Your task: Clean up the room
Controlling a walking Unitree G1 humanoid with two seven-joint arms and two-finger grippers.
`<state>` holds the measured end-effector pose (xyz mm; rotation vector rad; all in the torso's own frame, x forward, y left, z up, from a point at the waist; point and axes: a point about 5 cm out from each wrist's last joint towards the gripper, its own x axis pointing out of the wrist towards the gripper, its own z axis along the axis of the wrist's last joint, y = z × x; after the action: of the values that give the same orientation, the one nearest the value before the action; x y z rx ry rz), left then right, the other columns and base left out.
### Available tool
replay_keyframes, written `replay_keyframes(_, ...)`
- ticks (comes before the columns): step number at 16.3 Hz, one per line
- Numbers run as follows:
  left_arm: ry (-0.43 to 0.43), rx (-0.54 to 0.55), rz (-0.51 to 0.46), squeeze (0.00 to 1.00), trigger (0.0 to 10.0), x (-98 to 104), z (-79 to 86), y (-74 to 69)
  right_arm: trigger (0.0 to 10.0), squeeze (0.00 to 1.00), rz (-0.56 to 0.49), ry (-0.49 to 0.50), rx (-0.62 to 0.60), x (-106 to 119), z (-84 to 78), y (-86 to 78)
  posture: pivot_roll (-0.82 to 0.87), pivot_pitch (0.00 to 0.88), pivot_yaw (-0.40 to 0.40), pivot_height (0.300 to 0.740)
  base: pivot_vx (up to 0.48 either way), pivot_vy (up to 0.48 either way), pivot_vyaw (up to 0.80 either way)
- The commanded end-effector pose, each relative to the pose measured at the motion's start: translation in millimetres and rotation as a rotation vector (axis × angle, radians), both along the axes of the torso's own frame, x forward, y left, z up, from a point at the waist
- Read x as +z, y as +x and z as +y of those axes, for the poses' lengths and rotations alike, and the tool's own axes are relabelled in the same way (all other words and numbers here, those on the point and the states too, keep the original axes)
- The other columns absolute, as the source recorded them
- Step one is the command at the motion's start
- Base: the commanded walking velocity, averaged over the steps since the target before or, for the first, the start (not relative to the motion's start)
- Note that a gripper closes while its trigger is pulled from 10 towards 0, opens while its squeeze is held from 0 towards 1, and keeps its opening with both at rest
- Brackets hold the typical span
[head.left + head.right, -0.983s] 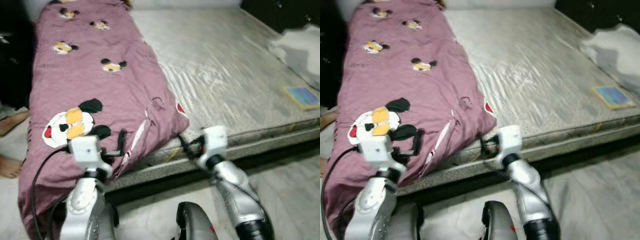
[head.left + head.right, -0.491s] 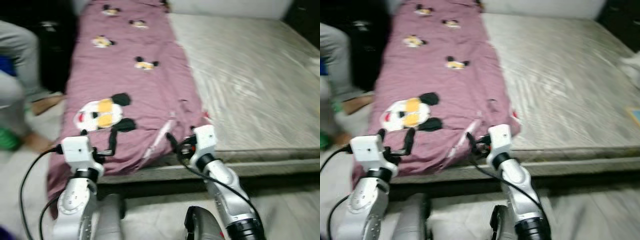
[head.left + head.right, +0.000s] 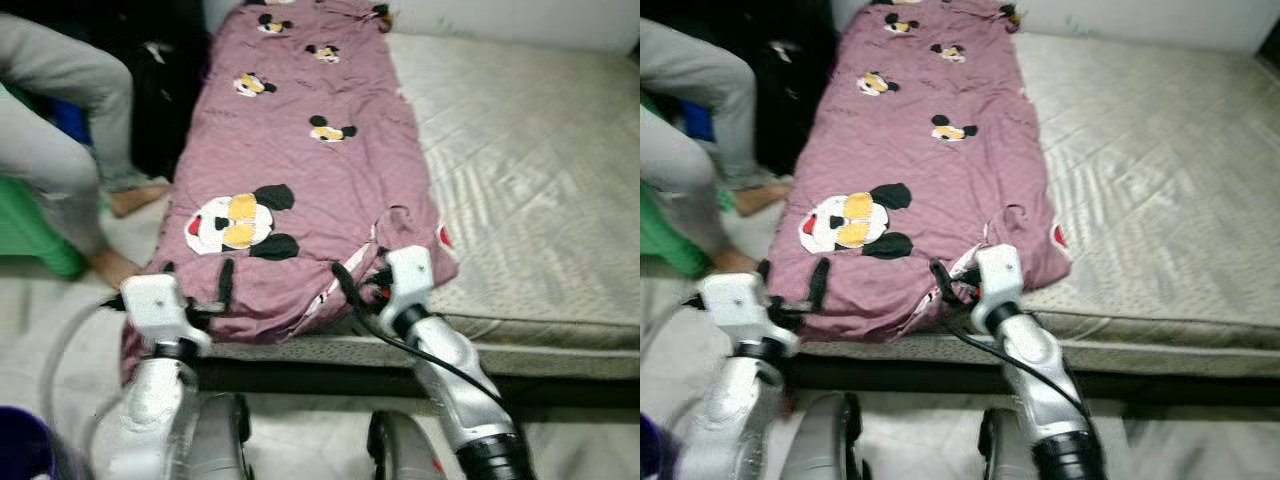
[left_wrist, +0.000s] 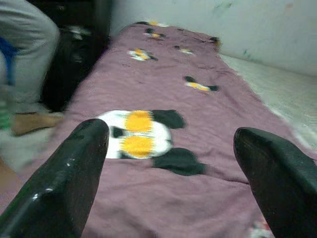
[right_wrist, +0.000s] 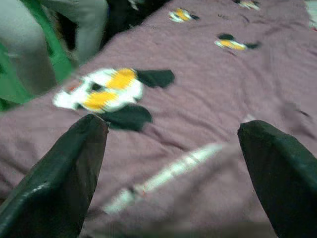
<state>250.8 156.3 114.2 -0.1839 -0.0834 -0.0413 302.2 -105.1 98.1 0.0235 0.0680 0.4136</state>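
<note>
Mauve cartoon-mouse blanket (image 3: 300, 170) on bare mattress (image 3: 530, 190), no readable writing, left gripper (image 3: 195, 290) and right gripper (image 3: 355, 285) both spread wide at its near edge, person's legs (image 3: 60, 130) at 10 o'clock.

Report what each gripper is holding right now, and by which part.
Nothing is held. The left gripper and the right gripper are both open, fingers spread above the near end of the purple blanket on the bed, with no cloth pinched between them.

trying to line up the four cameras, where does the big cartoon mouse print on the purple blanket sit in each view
Left eye view: the big mouse print lies left of centre, beyond the left gripper.
Right eye view: left of centre.
Left wrist view: centre, framed by the open black fingers.
Right wrist view: upper left.
Shared landmark: the purple blanket with small mouse prints further up the bed.
</note>
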Motion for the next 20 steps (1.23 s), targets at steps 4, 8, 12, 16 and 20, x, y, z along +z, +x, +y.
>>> replay_keyframes(4,0.009,-0.009,0.012,0.00,10.0,-1.0,1.4,-0.7,10.0,0.00,0.008,0.012,-0.012,-0.3,-1.4,0.0,0.01,0.124,-0.075,0.596,0.000,0.000,0.00)
replay_keyframes(8,0.009,-0.008,0.016,0.00,10.0,-1.3,0.9,-2.2,10.0,0.00,0.010,0.019,-0.007,-0.7,-1.2,-1.7,0.01,0.133,-0.075,0.546,0.000,0.000,0.00)
replay_keyframes(12,0.007,-0.015,0.016,0.00,10.0,-1.1,0.3,-2.9,10.0,0.00,0.016,0.019,-0.008,-1.4,-1.3,-2.3,0.00,0.137,-0.074,0.501,0.000,0.000,0.00)
replay_keyframes(16,0.001,-0.035,0.001,0.00,10.0,0.1,-2.2,-2.6,10.0,0.00,0.019,0.018,-0.011,-1.9,-2.1,-1.6,0.00,0.134,-0.075,0.501,0.218,0.000,0.00)
replay_keyframes(20,0.000,-0.038,-0.004,0.00,10.0,0.5,-2.8,-1.8,10.0,0.00,0.017,0.016,-0.005,-1.5,-1.4,-0.3,0.01,0.126,-0.078,0.501,0.313,0.000,0.00)
